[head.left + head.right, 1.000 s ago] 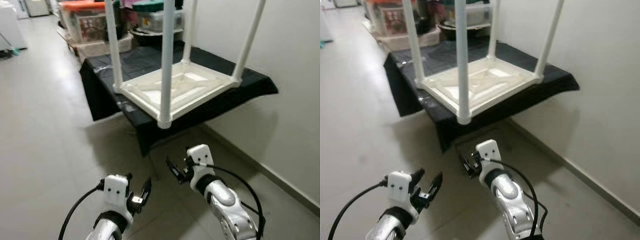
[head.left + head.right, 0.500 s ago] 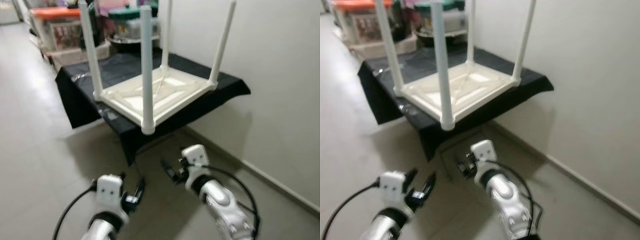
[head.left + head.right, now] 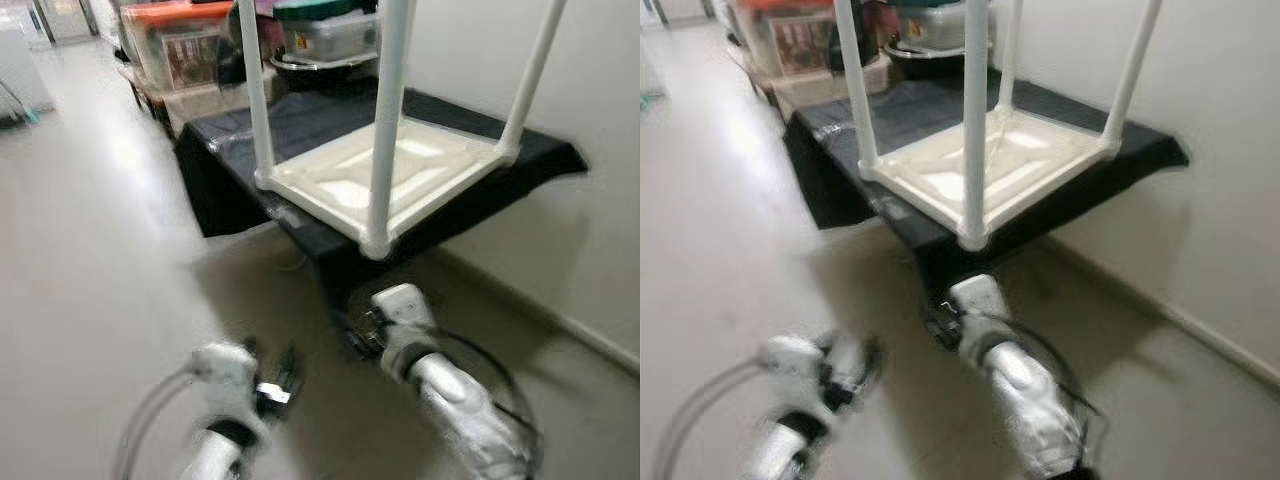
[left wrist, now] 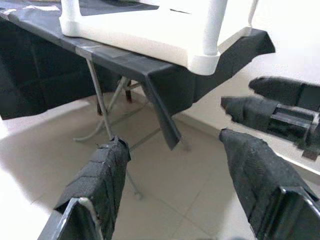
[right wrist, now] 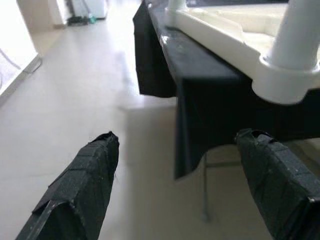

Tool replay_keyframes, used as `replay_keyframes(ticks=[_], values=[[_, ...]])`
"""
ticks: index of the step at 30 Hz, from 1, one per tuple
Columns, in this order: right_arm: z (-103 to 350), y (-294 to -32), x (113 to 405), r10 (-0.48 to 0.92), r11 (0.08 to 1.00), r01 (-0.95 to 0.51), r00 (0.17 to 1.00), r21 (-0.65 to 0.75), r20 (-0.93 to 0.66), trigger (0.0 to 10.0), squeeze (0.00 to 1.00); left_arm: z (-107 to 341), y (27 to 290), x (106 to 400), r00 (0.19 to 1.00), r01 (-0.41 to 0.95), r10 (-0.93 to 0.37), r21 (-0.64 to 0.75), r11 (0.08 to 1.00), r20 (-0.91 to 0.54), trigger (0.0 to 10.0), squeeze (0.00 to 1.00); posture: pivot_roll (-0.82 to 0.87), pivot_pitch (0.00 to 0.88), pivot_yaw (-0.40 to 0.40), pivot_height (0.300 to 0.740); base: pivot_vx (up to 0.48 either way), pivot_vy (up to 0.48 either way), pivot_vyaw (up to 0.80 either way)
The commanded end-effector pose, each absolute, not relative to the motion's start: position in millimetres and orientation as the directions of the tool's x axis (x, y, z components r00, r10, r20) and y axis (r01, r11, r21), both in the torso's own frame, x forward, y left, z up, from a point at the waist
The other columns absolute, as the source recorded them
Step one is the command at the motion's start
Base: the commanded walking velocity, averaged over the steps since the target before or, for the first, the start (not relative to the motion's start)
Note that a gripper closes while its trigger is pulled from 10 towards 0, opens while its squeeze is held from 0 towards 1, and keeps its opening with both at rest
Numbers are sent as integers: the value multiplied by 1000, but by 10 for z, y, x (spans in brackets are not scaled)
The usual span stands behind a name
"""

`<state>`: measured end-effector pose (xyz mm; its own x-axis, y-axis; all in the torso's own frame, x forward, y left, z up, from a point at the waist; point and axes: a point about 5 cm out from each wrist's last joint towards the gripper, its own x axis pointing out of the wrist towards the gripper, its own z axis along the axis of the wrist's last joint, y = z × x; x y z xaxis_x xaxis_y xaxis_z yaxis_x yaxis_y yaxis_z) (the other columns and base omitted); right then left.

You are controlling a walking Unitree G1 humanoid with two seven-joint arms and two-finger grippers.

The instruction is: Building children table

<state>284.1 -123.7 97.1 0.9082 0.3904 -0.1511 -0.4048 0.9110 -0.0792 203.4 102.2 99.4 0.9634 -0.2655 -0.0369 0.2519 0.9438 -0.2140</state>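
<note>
A white children's table (image 3: 390, 175) lies upside down on a black-draped stand (image 3: 240, 135) against the wall, its top flat on the cloth and its four legs pointing straight up, long axes vertical. Taking the table as landmark, and reading from the robot's left: storage bins (image 3: 175, 50) crowd the floor beyond its far left side, and pale floor (image 3: 90, 240) runs along that side.

The left gripper (image 3: 272, 385) hangs low in front of the table and to its left, well below the stand's edge, fingers (image 4: 100, 175) spread apart and holding nothing. The right gripper (image 3: 358, 335) hangs just under and in front of the near corner leg (image 3: 385, 120), also spread wide and empty; its wrist camera looks up at that leg's socket (image 5: 287, 75).

The table therefore lies ahead of and above both pairs of jaws, and the right arm looks clearly the nearer. All four legs appear seated, so the build seems close to done; any next grasp would likely mean reaching up to an upright leg.
</note>
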Motion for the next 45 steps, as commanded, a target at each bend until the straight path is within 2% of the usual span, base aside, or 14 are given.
replay_keyframes(ticks=[1, 7, 30, 34, 39, 45], values=[[1014, -1164, 2855, 411, 903, -423, 902, -77, -128, 10000, 0, 978, 1075, 2043, 968, 231, -245, -206, 951, -45, 10000, 0, 11, 0, -8, 740, 0, 476, 0], [1026, -1163, 2860, 410, 903, -421, 903, -80, -126, 10000, 0, 1003, 1084, 2048, 970, 228, -239, -193, 954, -37, 10000, 0, 11, 0, -11, 740, 206, 345, 0], [1035, -1168, 2864, 412, 902, -423, 903, -88, -121, 10000, 0, 1005, 1066, 2045, 968, 240, -250, -195, 951, -33, 10000, 0, 10, 0, -14, 740, 478, 0, 0], [1127, -1162, 2889, 414, 901, -420, 907, -104, -75, 10000, 0, 1005, 1068, 2042, 969, 233, -246, -220, 947, -35, 10000, 0, 10, 0, -10, 740, 456, 0, 0], [1438, -1168, 2956, 419, 904, -408, 904, -127, 83, 10000, 0, 1005, 1086, 2017, 966, 241, -257, -255, 936, -32, 10000, 0, 10, 0, 2, 740, 0, 0, 0], [1547, -1159, 2880, 416, 905, -391, 895, -168, 162, 10000, 0, 1000, 1079, 2004, 964, 246, -263, -257, 935, -36, 10000, 0, 13, 0, 4, 740, 0, 0, 0]])
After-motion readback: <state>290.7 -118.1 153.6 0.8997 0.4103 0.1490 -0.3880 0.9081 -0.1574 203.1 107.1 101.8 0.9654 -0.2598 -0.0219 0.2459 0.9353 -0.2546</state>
